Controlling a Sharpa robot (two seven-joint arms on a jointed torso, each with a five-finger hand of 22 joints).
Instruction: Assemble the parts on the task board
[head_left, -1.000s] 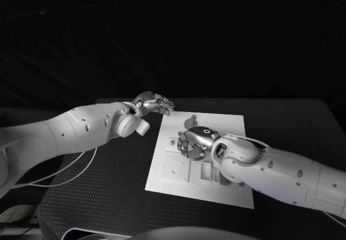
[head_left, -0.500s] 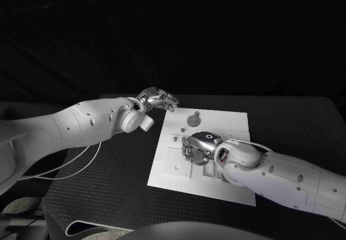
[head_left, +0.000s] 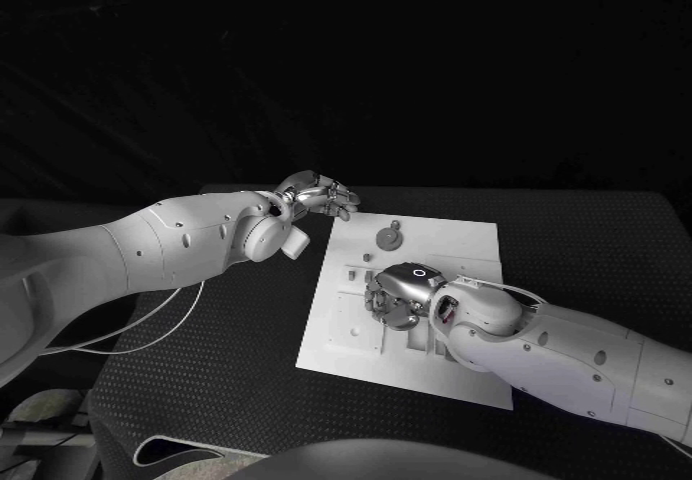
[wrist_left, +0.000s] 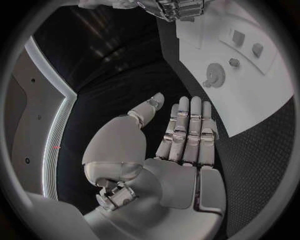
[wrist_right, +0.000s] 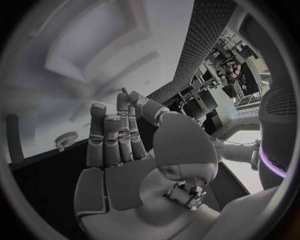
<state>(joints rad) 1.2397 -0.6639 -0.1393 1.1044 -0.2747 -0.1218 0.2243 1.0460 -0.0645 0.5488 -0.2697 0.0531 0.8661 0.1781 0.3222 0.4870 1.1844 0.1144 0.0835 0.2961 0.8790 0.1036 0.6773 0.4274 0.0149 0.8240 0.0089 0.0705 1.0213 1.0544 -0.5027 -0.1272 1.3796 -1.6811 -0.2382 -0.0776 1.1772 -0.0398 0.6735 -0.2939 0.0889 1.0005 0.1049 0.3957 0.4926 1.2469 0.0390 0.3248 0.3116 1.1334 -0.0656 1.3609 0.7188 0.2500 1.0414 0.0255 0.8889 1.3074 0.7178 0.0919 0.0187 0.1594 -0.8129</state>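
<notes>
Head view: white board (head_left: 433, 240) lies on the dark worktop (head_left: 231, 350). Right robot hand (head_left: 394, 295) hovers over its middle, fingers curled, holding a small part. Left robot hand (head_left: 320, 195) sits off the board's far-left corner, open and empty.

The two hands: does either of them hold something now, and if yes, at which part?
Only the right hand holds something. The left hand is flat and empty beside the task board; the right hand holds a small part above it.
</notes>
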